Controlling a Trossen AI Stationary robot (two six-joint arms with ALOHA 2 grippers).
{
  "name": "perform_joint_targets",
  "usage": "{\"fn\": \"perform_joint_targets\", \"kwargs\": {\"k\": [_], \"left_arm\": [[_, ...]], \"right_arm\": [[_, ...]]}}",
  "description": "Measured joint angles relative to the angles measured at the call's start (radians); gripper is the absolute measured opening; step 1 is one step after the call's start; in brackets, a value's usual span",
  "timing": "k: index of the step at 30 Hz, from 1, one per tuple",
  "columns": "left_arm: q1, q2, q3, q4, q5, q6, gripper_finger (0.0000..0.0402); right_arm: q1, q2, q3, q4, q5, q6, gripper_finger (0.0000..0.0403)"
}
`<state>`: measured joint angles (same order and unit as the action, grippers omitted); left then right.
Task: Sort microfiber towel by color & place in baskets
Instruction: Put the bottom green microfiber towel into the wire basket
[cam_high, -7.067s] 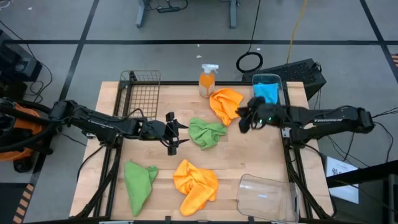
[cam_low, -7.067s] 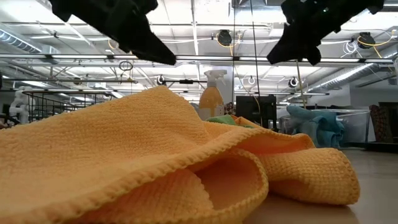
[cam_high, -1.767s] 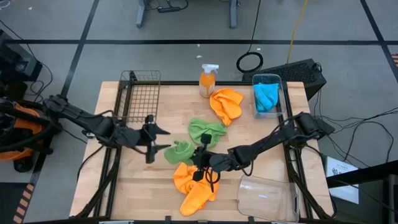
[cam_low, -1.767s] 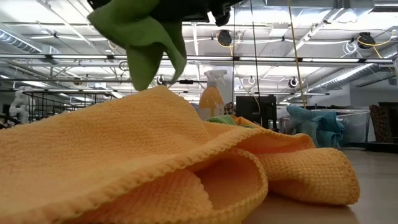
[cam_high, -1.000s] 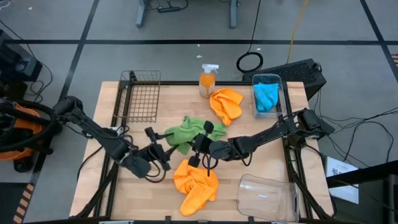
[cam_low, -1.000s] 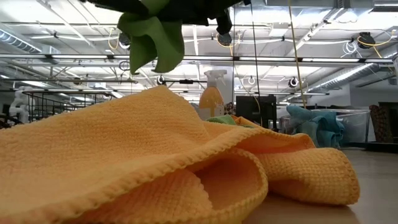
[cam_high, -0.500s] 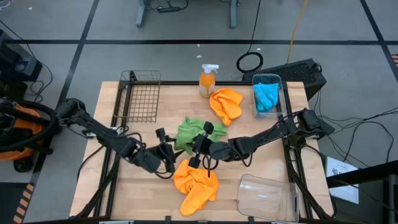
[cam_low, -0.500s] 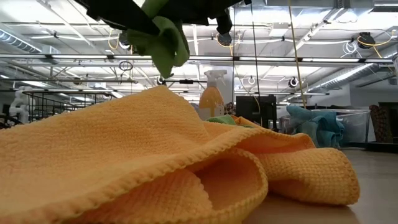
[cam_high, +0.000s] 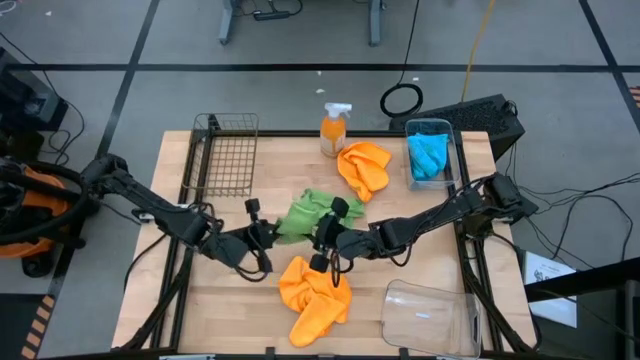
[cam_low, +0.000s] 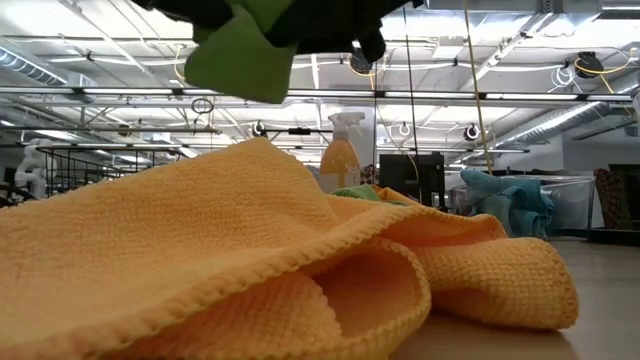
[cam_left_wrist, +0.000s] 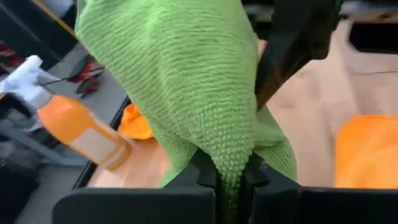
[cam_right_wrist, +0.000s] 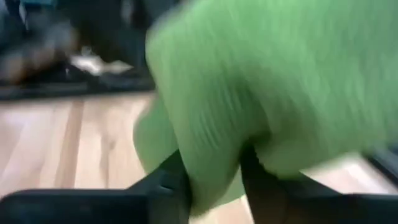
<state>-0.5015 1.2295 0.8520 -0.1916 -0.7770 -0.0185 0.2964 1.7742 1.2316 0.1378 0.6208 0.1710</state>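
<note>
Just behind the front orange towel, left gripper and right gripper each pinch the green towel.

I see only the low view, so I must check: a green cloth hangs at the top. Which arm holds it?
Observer: The left wrist view shows the left jaws shut on the green cloth.
Operator: And the right arm?
Observer: The right jaws pinch green cloth too, over the table's middle.
Operator: Is any cloth in the wire basket?
Observer: From above, the wire basket holds no cloth.
</note>
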Motion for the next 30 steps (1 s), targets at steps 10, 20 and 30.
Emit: {"fn": "perform_joint_targets", "kwargs": {"k": [10,20,30], "left_arm": [[0.049,-0.305,0.000,-0.242,0.174,-0.007,0.0008],[0.190,-0.669,0.001,-0.698,-0.075,-0.331,0.0008],[0.347,-0.703,0.001,-0.856,-0.218,-0.466,0.0008]], "right_arm": [[0.041,-0.067,0.000,-0.188,-0.126,0.057,0.0190],[0.092,-0.061,-0.001,-0.212,-0.116,0.067,0.0192],[0.110,-0.061,-0.001,-0.223,-0.068,0.072,0.0191]]}}
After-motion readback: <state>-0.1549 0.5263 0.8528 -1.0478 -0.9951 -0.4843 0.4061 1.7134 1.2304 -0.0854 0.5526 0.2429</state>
